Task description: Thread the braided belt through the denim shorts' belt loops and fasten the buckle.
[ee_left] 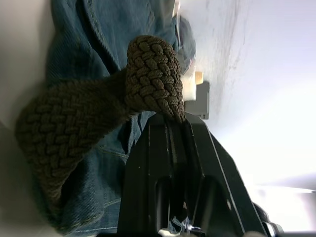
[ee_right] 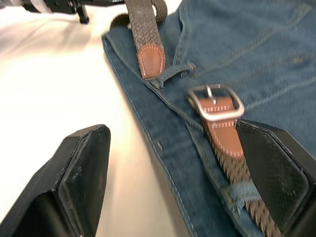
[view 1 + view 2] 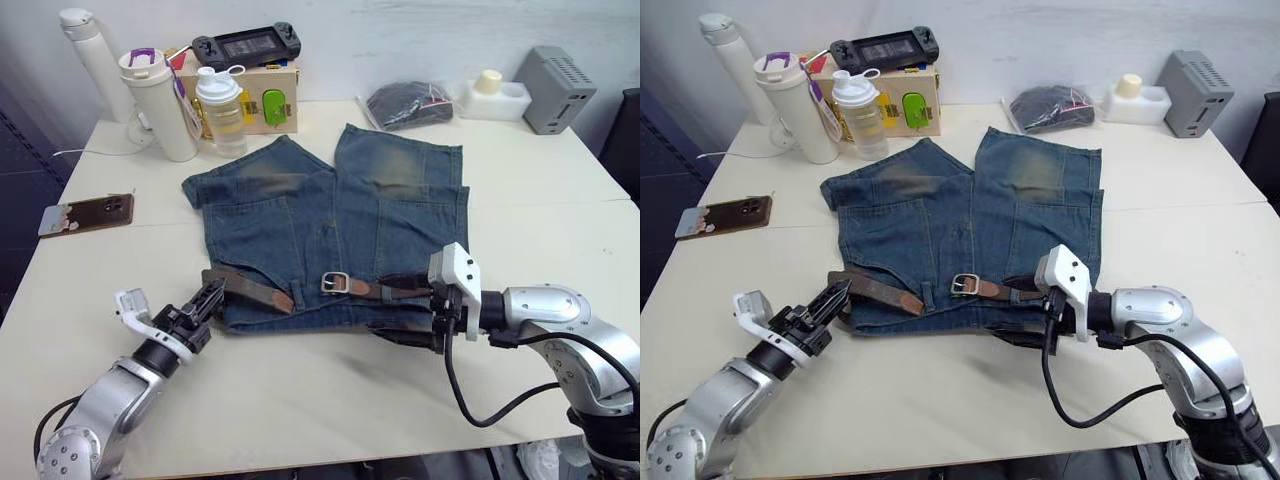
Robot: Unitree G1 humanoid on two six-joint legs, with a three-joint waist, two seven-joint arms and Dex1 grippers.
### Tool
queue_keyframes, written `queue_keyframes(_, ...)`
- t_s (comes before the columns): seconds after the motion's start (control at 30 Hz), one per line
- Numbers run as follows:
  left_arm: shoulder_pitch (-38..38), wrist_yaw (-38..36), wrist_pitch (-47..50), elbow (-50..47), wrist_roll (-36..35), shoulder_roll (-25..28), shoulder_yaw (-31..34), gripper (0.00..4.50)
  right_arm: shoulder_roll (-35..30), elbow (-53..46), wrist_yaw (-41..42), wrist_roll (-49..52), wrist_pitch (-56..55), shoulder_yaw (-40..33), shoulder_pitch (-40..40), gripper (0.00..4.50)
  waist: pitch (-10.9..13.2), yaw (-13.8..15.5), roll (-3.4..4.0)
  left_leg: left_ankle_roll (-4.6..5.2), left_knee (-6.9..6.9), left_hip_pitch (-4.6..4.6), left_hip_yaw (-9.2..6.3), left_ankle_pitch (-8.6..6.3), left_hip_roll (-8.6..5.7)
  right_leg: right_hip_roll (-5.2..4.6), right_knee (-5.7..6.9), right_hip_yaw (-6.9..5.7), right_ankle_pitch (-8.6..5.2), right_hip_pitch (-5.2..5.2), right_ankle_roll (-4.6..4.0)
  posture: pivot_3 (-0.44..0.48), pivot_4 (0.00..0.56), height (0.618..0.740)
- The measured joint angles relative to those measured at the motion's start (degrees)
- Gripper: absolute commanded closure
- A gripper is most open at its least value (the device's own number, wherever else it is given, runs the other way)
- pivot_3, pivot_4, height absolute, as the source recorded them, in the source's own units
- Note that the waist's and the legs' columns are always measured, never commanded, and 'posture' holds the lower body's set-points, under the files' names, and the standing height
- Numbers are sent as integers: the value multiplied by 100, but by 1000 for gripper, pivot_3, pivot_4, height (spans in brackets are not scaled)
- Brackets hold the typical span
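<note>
The denim shorts lie flat on the table, waistband nearest me. The braided belt runs along that waistband. Its silver buckle rests at the middle, unfastened. The tan leather tip lies just left of the buckle, beside a belt loop. At the waist's left end my left gripper is shut on a folded bend of the belt. My right gripper stands open at the waist's right end, one finger over the belt and shorts, the other over bare table.
A phone lies at the left edge. Bottles, a wooden box with a game console and a white flask stand at the back left. A bagged dark bundle, a white container and a grey box stand at the back right.
</note>
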Motion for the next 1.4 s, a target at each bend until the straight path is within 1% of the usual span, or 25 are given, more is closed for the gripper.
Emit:
queue_keyframes(0.1,-62,83,-110,-3,0,39,-150,4500,-148,-1,-30,-1,14,-2,54,182,0,8,0,0,0,0,0,0,0,1,-1,-1,0,0,0,0,150,682)
queue_keyframes(0.27,-86,43,-279,50,22,188,-207,4500,-162,-128,-181,153,136,-87,197,182,0,10,0,-1,1,0,0,1,0,1,0,-2,0,0,0,0,150,682)
queue_keyframes(0.4,-86,-241,-289,106,361,420,-324,4500,-161,-136,-409,204,135,-220,212,182,0,11,0,-2,0,0,0,1,0,2,-1,-3,0,1,0,0,150,682)
queue_keyframes(0.47,-86,-335,-288,150,509,455,-379,4500,-161,-136,-456,216,135,-226,212,182,0,11,0,-2,0,0,0,1,0,2,-1,-4,0,1,0,0,150,682)
queue_keyframes(0.53,-91,-510,-294,183,841,470,-564,4500,-161,-139,-566,276,135,-226,222,182,0,11,0,-2,0,0,0,1,-1,1,-1,-3,0,1,0,0,150,682)
queue_keyframes(0.67,-112,-551,-457,179,1070,311,-701,4500,-153,-151,-713,374,138,-226,222,182,0,18,0,-2,1,-1,0,1,0,0,-2,-4,0,1,0,0,150,682)
queue_keyframes(0.73,-112,-545,-618,173,1189,127,-766,4500,-153,-167,-789,452,148,-226,222,182,0,19,-1,-2,1,-1,0,1,0,0,-3,-4,0,1,1,0,150,682)
queue_keyframes(1.0,-120,-573,-799,143,1460,56,-790,4500,-154,-263,-937,589,159,-226,220,182,0,18,0,-2,0,-1,0,1,0,0,-3,-5,0,1,1,0,150,682)
queue_keyframes(1.1,-119,-767,-743,142,1761,187,-872,4500,-154,-262,-978,590,158,-226,208,182,0,17,0,-2,0,-1,0,1,0,1,-2,-5,0,1,0,0,150,682)
queue_keyframes(1.2,-107,-1059,-549,111,2238,399,-1151,4500,-155,-262,-1003,589,158,-226,201,182,0,21,0,-2,0,-1,0,1,-1,0,-2,-5,0,1,0,0,150,682)
queue_keyframes(1.3,-107,-1256,-392,91,2576,411,-1446,4500,-162,-263,-1031,578,155,-226,202,182,0,22,0,-2,-1,-3,0,1,-2,-2,-5,-5,0,2,1,0,150,682)
queue_keyframes(1.4,-176,-1451,-286,93,2853,452,-1579,4500,-226,-278,-1042,468,107,-190,210,182,0,26,0,-2,-4,-3,0,1,-1,-2,-4,-7,0,0,0,0,150,682)
